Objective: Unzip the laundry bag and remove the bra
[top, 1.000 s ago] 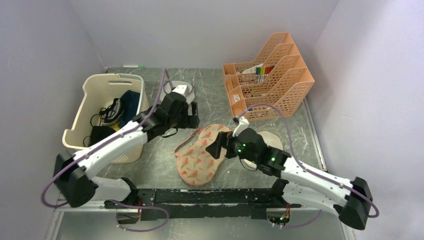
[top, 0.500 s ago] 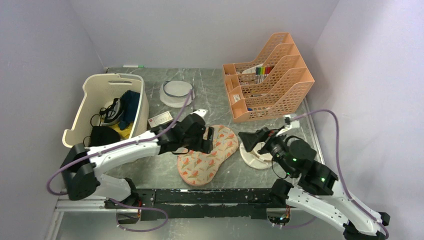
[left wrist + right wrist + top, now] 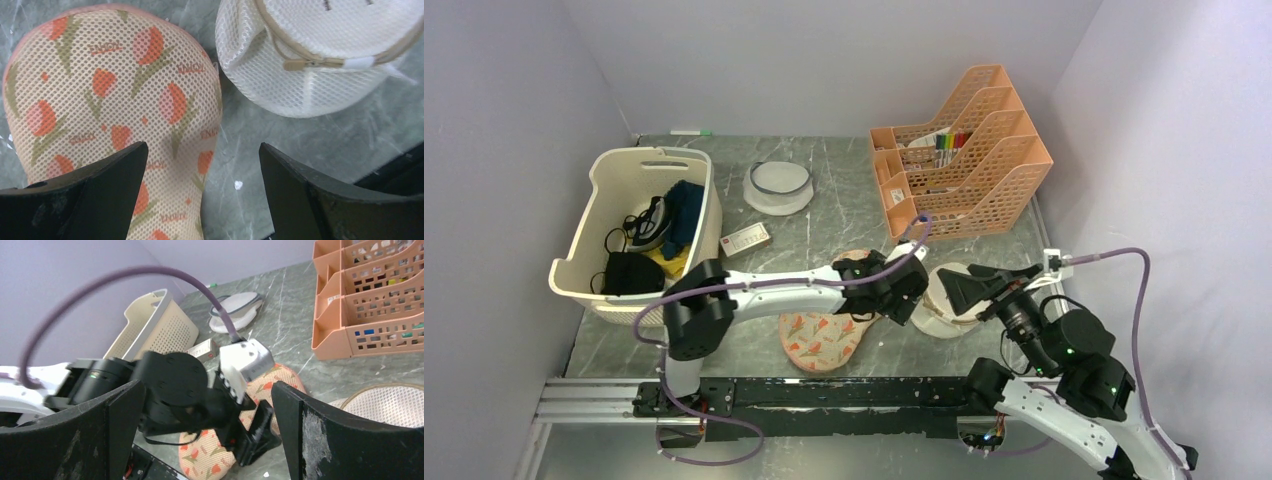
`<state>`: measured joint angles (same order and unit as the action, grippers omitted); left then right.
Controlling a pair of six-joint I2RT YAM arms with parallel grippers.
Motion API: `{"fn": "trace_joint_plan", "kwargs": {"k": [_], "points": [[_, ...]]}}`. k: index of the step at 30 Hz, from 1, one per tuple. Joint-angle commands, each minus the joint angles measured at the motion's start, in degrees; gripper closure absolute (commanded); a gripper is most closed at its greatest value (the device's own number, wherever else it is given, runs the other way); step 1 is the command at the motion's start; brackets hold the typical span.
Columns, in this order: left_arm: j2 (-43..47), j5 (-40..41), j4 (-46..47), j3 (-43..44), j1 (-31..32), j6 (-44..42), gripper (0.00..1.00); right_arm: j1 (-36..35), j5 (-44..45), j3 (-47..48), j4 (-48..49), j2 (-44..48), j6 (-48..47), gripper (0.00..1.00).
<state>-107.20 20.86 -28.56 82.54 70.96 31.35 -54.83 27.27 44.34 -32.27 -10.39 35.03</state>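
Observation:
The peach floral laundry bag (image 3: pixel 819 338) lies flat on the grey table, partly under my left arm. It fills the left of the left wrist view (image 3: pixel 110 100) and shows in the right wrist view (image 3: pixel 210 460). My left gripper (image 3: pixel 886 300) is open, low over the bag's right edge. In its own view (image 3: pixel 202 147) one finger is over the fabric and the other over bare table. My right gripper (image 3: pixel 959 290) is open and empty, raised to the right of the bag, facing the left arm (image 3: pixel 207 390). The bra is hidden.
A round white mesh pouch (image 3: pixel 939 300) lies just right of the bag, close to both grippers (image 3: pixel 310 55). A cream basket (image 3: pixel 649 155) with dark clothes stands at the left. An orange file rack (image 3: pixel 964 175), a white disc (image 3: pixel 776 187) and a small box (image 3: pixel 746 238) sit further back.
My left gripper has swept right across the bag, from its far left to its right edge. My right gripper has left the bag, pulling back to the right and rising.

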Motion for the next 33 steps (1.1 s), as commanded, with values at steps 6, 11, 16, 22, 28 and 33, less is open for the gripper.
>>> {"fn": "trace_joint_plan", "kwargs": {"k": [6, 11, 16, 22, 28, 33], "points": [[-9.55, 10.5, -5.67, 6.37, 1.29, -5.5, 0.15, -0.1, 3.95, 1.09, -2.69, 7.59, 0.14, 0.0], [-8.4, 12.07, -8.12, 6.1, 0.3, -10.35, 0.49, -0.1, 4.16, 0.81, -2.91, 7.96, 0.87, 0.0], [-0.75, 6.92, -5.19, 0.32, -3.1, -18.26, 0.68, -0.11, 4.76, 0.63, -3.35, 6.03, 1.46, 0.0], [11.28, -0.5, 1.01, -9.62, -6.48, -29.31, 0.83, -0.1, 6.98, -0.47, -3.97, 1.86, 3.52, 0.0], [19.76, -5.62, 5.37, -15.52, -6.52, -35.64, 0.93, -0.1, 5.74, -3.61, -0.62, -7.32, 2.54, 0.03], [23.22, -5.75, 5.2, -17.14, -6.26, -37.55, 0.93, -0.1, 0.95, -4.96, 4.32, -22.33, 0.85, 0.07]]}}
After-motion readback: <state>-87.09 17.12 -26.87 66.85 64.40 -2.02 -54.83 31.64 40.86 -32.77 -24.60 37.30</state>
